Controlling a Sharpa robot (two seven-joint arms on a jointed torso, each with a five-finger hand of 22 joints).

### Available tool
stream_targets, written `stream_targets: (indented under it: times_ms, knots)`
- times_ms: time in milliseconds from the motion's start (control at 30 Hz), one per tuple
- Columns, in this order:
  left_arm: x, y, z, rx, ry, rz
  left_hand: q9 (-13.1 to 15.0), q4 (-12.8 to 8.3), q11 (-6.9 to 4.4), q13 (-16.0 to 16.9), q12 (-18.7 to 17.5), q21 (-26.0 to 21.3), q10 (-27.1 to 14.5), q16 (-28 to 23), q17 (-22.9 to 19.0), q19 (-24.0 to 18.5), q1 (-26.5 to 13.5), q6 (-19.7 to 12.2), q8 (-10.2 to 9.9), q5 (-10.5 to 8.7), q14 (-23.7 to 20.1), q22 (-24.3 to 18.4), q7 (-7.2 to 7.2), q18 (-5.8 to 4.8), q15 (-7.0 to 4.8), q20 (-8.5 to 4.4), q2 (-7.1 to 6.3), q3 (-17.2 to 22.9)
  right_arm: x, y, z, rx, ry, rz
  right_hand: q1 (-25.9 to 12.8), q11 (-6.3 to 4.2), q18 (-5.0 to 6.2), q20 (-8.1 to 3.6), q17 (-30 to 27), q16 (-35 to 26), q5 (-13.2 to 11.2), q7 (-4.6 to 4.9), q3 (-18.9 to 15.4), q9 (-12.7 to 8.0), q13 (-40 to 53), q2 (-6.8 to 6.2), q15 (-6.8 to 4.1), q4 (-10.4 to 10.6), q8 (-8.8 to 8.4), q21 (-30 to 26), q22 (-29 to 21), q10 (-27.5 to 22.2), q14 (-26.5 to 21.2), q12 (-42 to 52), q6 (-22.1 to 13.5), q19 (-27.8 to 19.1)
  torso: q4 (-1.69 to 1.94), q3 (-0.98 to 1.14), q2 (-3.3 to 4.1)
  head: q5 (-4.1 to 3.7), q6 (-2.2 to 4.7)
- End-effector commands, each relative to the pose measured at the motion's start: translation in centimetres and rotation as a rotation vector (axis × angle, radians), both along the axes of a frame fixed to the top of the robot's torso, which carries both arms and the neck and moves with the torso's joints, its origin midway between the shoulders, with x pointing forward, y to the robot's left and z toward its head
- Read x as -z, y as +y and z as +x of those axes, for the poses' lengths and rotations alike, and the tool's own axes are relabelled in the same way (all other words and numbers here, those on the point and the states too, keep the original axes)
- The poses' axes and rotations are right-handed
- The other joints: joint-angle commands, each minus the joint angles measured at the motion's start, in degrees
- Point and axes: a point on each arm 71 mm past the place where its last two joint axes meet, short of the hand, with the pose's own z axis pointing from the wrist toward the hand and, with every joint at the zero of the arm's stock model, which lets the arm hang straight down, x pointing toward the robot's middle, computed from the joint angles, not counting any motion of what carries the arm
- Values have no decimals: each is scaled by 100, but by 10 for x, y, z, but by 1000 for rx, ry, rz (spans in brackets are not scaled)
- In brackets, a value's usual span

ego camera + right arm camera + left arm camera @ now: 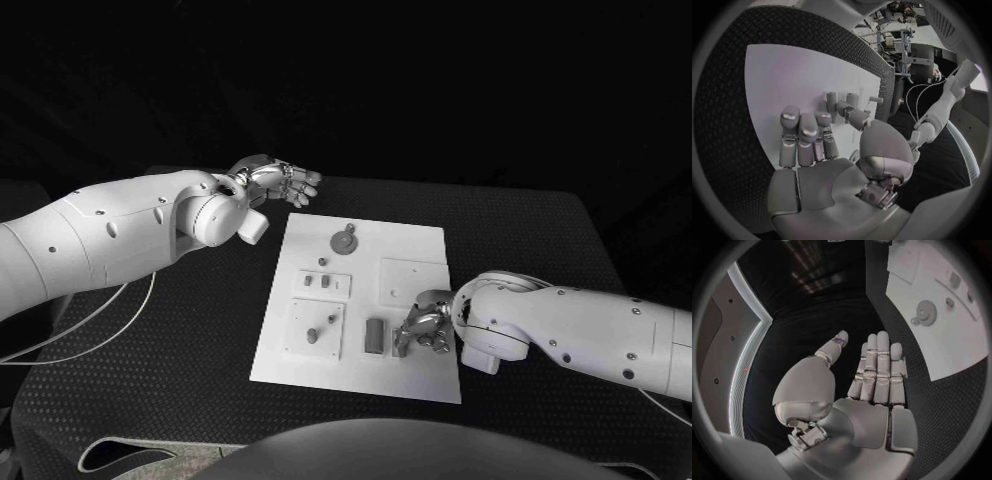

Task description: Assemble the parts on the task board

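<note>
The right hand rests low over the near right part of the task board, fingers curled with nothing in them, as the right wrist view shows. Just beyond its fingertips stands a cluster of small upright grey parts, their long axes rising from the board. In the head view a grey bar lies just left of this hand, its long axis running from the near edge toward the far edge.

The left hand hangs off the board's far left corner, above the black table, released, its fingers straight and together. Between the hands, on the far part of the board, a round gear-like part lies flat.
</note>
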Motion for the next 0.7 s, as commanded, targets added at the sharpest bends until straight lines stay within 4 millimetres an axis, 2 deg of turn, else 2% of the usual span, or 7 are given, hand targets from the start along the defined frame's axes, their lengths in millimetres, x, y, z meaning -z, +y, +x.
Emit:
stream_targets:
  times_ms: [33, 100, 200, 333, 700]
  knots:
    - [-1, -3, 0, 20, -1, -4, -9, 36, -12, -10, 20, -38, -39, -29, 11, -12, -40, -37, 34, 3, -13, 9, -14, 83, 25, 10, -30, -7, -1, 7, -3, -38, 4, 34, -57, -20, 178, -9, -1, -26, -32, 38, -43, -10, -1, -79, -53, 42, 3, 38, -13, -33, -7, 37, 78, -38, 0, -1, 1, 2, 2]
    - [-1, -3, 0, 20, -1, -3, -10, 36, -12, -10, 20, -38, -40, -29, 11, -12, -41, -37, 34, 3, -13, 10, -14, 83, 25, 10, -31, -8, -1, 7, -3, -39, 4, 35, -87, -19, 178, -10, -6, -34, -37, 39, -90, -15, -1, -119, -52, 63, 4, 42, -15, -36, -13, 39, 76, -37, 0, 0, 1, 5, 3]
    - [-1, -3, 0, 19, -1, -3, -10, 37, -12, -10, 20, -39, -40, -30, 12, -12, -42, -38, 34, 3, -13, 10, -14, 83, 26, 10, -31, -8, -1, 7, -3, -39, 3, 37, -158, -19, 178, -13, -4, -40, -77, 39, -189, -21, -2, -276, -53, 140, 6, 45, -25, -44, -17, 40, 71, -38, 3, 1, -1, 1, 8]
    - [-1, -3, 0, 21, 0, -3, -11, 38, -12, -10, 20, -40, -41, -31, 14, -12, -42, -38, 35, 4, -13, 12, -14, 83, 26, 10, -32, -7, -1, 7, -3, -41, 3, 39, -189, -23, 178, -24, 0, -43, -92, 37, -246, -22, -2, -403, -58, 249, 13, 44, -39, -49, -20, 43, 63, -36, 2, -1, 0, 3, 6]
    - [-1, -3, 0, 20, 0, -2, -13, 39, -12, -10, 20, -41, -41, -34, 18, -12, -40, -38, 37, 4, -13, 15, -14, 84, 26, 10, -32, -6, -1, 7, -3, -43, 7, 39, -166, -26, 178, -36, 4, -44, -92, 34, -251, -20, -1, -423, -63, 300, 18, 45, -47, -52, -21, 45, 56, -35, 0, -1, 1, 10, -5]
